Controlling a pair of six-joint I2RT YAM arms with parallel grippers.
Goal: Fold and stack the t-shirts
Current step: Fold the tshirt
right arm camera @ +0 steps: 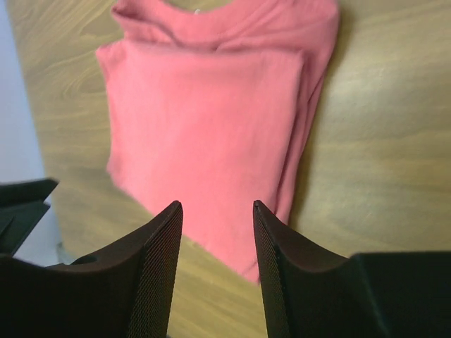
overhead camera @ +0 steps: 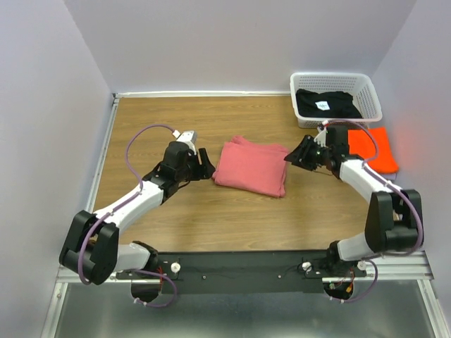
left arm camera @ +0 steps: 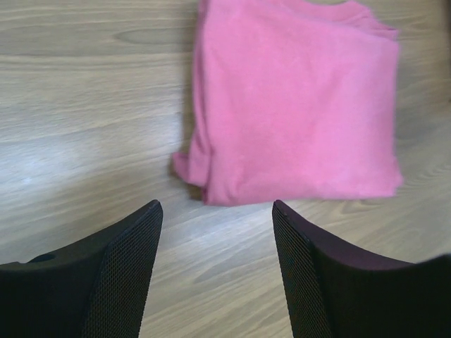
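Left gripper (left arm camera: 215,208) stands open and empty, just short of the folded pink-red t-shirt (overhead camera: 251,167), which lies mid-table. Right gripper (right arm camera: 215,205) is likewise parted, holding nothing, at the opposite edge. The right arm hides part of the flat orange t-shirt (overhead camera: 373,148). White lattice basket (overhead camera: 331,74) walls cut off the crumpled black t-shirt (overhead camera: 325,104); its label is illegible. Finger pads (left arm camera: 130,267) are black mesh; the table (overhead camera: 176,120) is wood-grain.

The left arm (overhead camera: 134,204) and right arm (overhead camera: 361,177) wore white shells between black joints, each trailing a purple cable (overhead camera: 151,127). The left end effector (left arm camera: 215,208) had black, mesh-patterned fingers (left arm camera: 120,274).
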